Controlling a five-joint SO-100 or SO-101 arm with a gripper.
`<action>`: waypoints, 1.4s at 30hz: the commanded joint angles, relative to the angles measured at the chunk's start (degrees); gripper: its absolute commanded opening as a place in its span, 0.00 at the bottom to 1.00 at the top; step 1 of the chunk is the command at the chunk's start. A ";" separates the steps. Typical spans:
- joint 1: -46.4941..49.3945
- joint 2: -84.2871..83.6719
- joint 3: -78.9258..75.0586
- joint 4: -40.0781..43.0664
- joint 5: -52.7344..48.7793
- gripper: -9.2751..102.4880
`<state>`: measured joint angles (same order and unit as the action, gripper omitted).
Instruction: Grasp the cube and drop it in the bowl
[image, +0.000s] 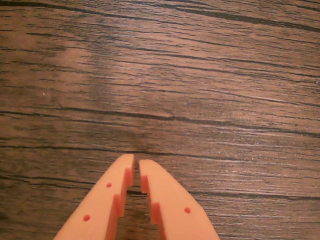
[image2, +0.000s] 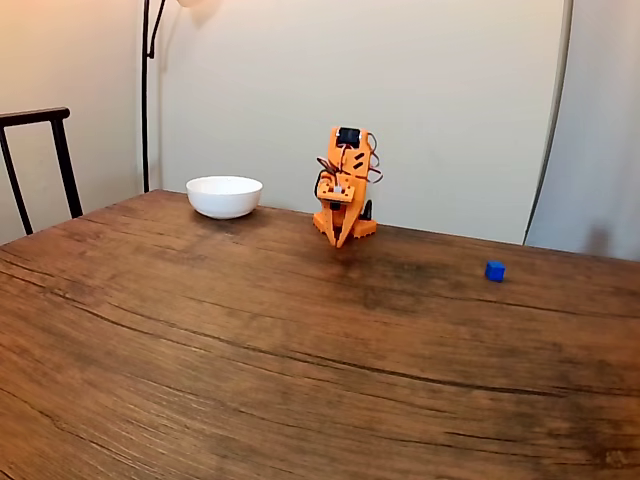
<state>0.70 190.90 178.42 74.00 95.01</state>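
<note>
Up close in the wrist view, the orange pincer (image: 136, 166) points down at bare bench (image: 200, 75), tips nearly together and holding nothing. Seen from the fixed view, the arm sits folded with its pincer (image2: 339, 241) low; the cube (image2: 495, 270) lies well to its right, the bowl (image2: 224, 196) to its left.

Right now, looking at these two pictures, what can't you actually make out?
- Inside of the bowl, fixed view: its near wall hides whatever may lie within.
- Gripper, wrist view: the bottom edge cuts off everything behind the two orange fingers, which stand nearly closed with nothing between them.
- Cube, fixed view: too small to show any detail.
- Chair, fixed view: cut off by the left edge.
</note>
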 joint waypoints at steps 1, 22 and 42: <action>0.26 -0.62 -0.18 3.69 0.09 0.08; -30.15 -0.53 -11.69 2.90 -0.79 0.08; -48.87 -0.70 -16.88 -9.14 -11.87 0.08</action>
<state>-47.90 190.37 164.36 66.97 83.76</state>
